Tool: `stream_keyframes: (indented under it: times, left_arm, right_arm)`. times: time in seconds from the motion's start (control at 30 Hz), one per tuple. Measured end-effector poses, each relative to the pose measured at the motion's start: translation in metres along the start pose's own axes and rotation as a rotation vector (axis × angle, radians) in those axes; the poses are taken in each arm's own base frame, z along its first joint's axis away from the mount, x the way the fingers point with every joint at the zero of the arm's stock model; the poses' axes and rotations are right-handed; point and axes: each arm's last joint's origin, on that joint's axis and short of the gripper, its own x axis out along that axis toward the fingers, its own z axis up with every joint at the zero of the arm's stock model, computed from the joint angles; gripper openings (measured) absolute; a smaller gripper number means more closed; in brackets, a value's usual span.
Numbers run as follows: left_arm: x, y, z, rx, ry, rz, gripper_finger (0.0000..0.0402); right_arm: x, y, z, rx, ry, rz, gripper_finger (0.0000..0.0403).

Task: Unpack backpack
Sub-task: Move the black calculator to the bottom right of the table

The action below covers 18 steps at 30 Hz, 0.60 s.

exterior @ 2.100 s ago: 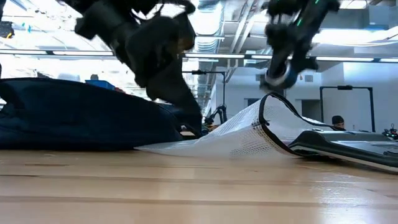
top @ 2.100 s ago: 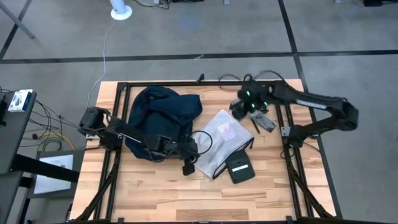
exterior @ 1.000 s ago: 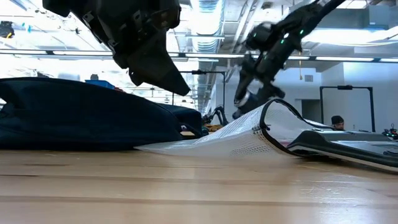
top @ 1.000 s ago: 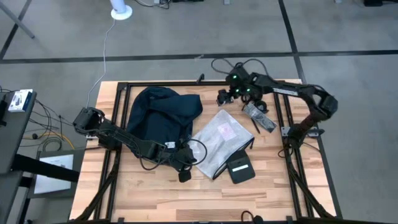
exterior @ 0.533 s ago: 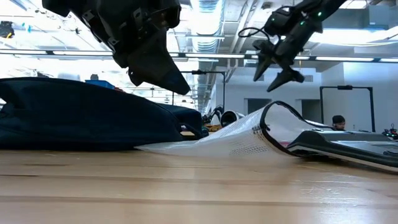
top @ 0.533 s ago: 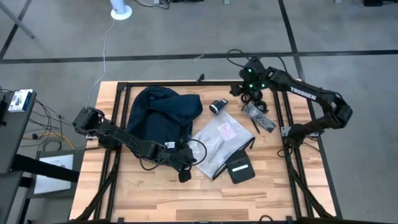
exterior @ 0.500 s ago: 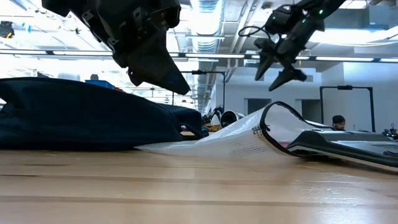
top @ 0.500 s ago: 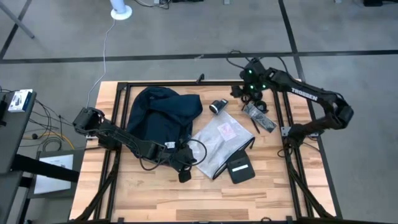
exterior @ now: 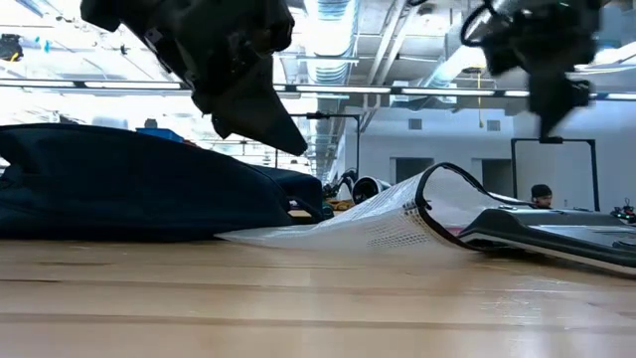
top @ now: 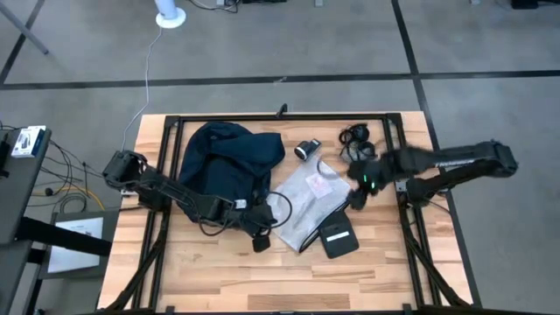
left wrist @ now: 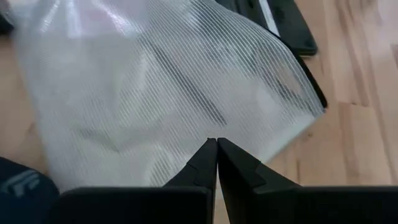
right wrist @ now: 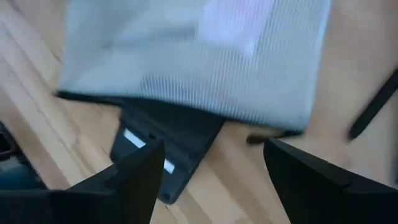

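High view: your big soft dark blue backpack lies on the left half of the wooden bench. Just to its right lies a see-through white plastic bag, and a small flat black pouch with a white label sits at that bag's lower edge. A small round black and silver thing sits near the bench's far edge, with a bundle of black cable a little to its right.

Your left claw is shut tight with nothing in it, right by the plastic bag's near-left edge. Your right claw is wide open and holds nothing, up above the bag's right side and the pouch.
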Motion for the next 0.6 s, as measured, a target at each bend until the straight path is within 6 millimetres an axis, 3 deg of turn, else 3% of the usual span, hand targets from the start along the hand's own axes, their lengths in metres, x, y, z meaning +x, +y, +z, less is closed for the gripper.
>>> stream_keyframes:
  times: [0.13,0.27,0.43,0.6]
  left_arm:
    - [0.003,0.009,0.003,-0.009,0.002,0.026,0.0000]
    - [0.006,0.018,0.006,-0.026,0.010,0.026,0.0000]
    - [0.009,0.024,0.008,-0.014,0.016,0.025,0.0000]
    - [0.009,0.025,0.009,0.006,0.013,0.028,0.0000]
  right_arm:
    - [0.028,0.012,-0.030,0.015,0.049,0.040,0.0265]
    - [0.042,0.025,-0.048,-0.017,0.084,0.062,0.0265]
    - [0.053,0.028,-0.049,0.033,0.109,0.016,0.0265]
    - [0.072,0.045,-0.038,-0.003,0.014,0.096,0.0254]
